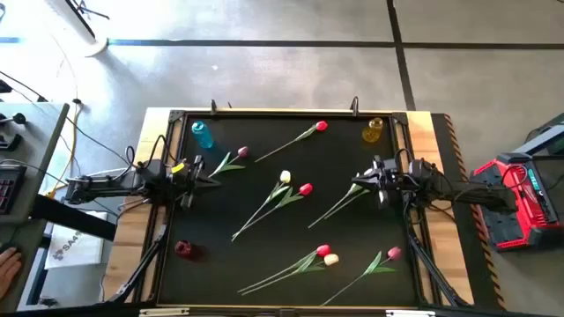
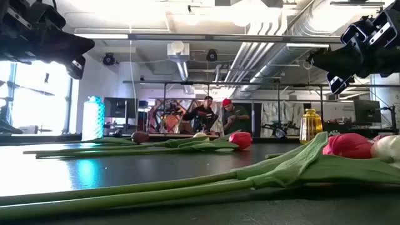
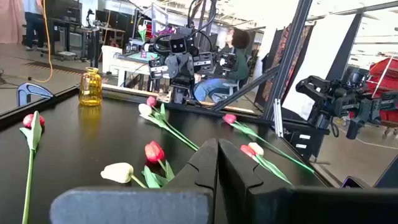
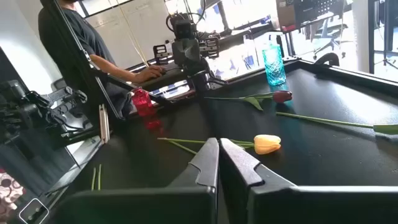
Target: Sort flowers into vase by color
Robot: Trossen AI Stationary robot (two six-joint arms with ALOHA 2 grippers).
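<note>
Low view: long green stems (image 2: 156, 190) lie flat across the dark bench (image 2: 125, 169), ending in a red tulip head (image 2: 347, 145) at right. Another red tulip (image 2: 241, 140) lies farther back. A blue vase (image 2: 93, 117) and a yellow vase (image 2: 310, 126) stand upright behind. Two people (image 2: 215, 115) appear beyond.

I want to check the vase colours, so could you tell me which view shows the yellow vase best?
The left wrist view: the yellow vase stands whole and unblocked at the table's edge. The high view shows only its top; the low view shows it small and far; the right wrist view misses it.
</note>
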